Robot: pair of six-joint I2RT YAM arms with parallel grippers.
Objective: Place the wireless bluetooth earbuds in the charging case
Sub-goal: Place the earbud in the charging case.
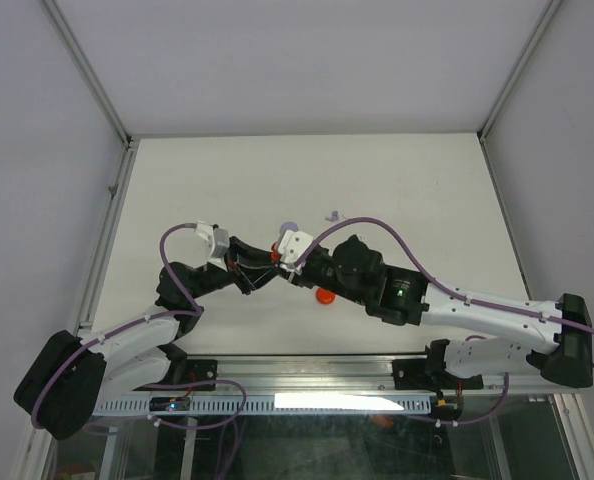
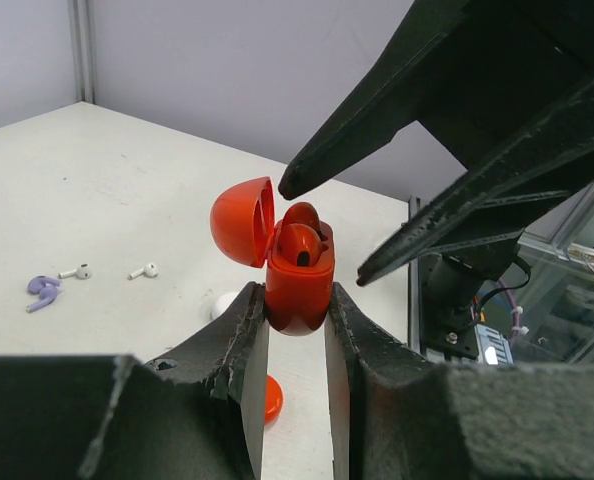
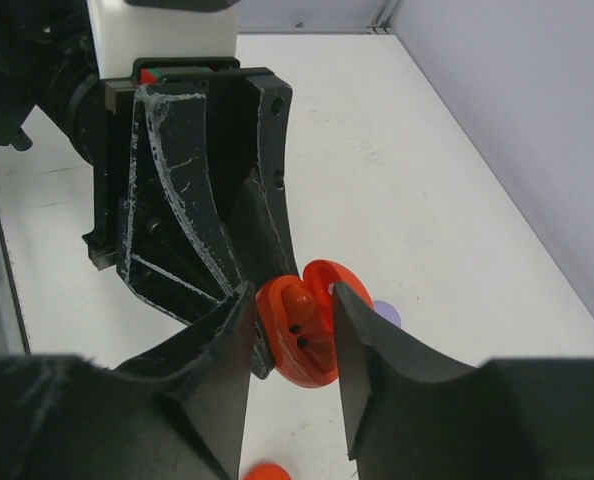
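A red charging case (image 2: 299,290) is held upright off the table, with my left gripper (image 2: 297,300) shut on its lower body. Its lid (image 2: 242,220) hangs open to the left. Red earbuds (image 3: 299,320) lie in the case's wells, dark dots showing. My right gripper (image 3: 292,295) hovers over the case mouth with its jaws apart, one finger on each side of the opening, holding nothing. In the top view both grippers meet at the case (image 1: 276,256) mid-table. Two white earbuds (image 2: 77,271) and two lilac earbuds (image 2: 43,290) lie loose on the table.
A red disc (image 1: 325,296) lies on the table under the right arm. A lilac disc (image 1: 290,226) and two small lilac pieces (image 1: 333,215) lie behind the grippers. A white disc (image 2: 225,303) sits beside the left fingers. Walls enclose the table on three sides.
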